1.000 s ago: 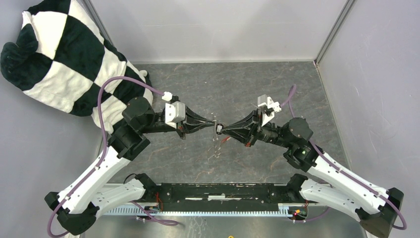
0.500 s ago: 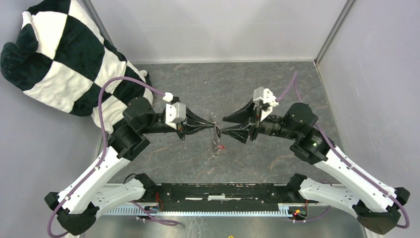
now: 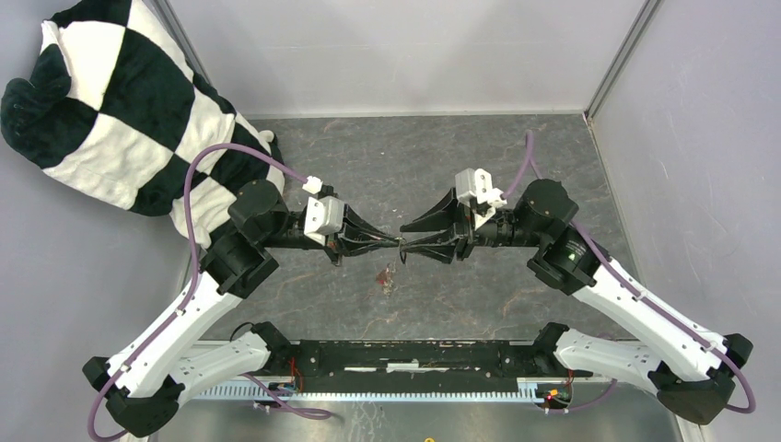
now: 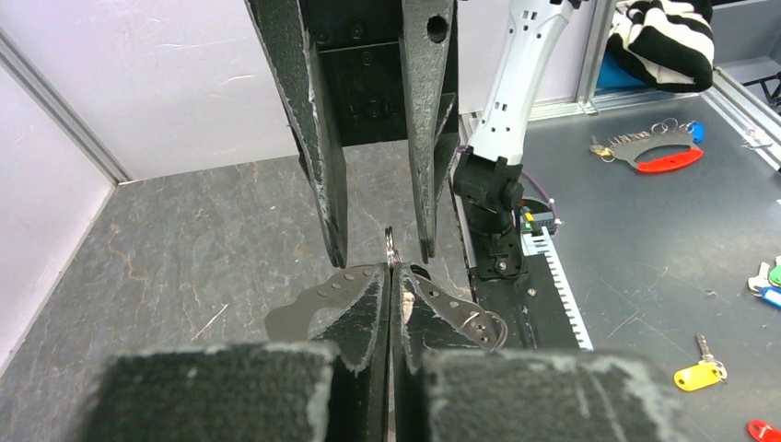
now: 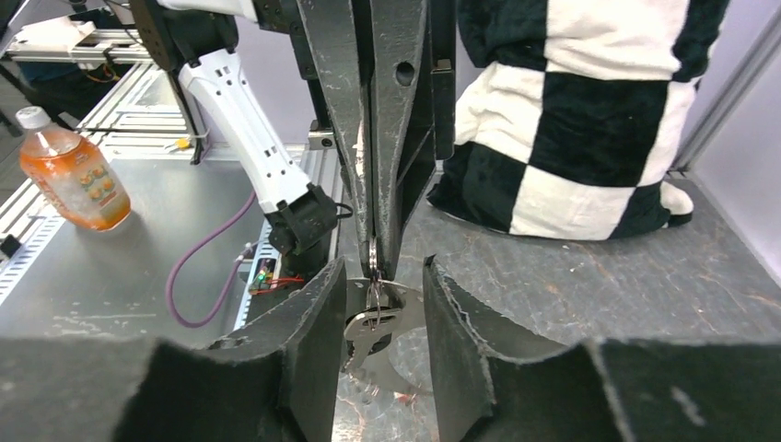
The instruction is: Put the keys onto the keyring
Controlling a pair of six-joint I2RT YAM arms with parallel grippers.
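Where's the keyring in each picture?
Top: centre, keyring between left gripper and right gripper.
Left wrist: centre, poking up from the shut left gripper.
Right wrist: centre, at the left gripper's tip.
Shared landmark: the left gripper pinching it.

right fingers [image 3: 425,217] now spread apart, red tag [image 3: 380,276] shifted left

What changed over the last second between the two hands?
The right hand opened, letting go of the piece it pinched at the left hand's tips. The red tag below shifted left. The left hand stayed shut on the keyring, in place.
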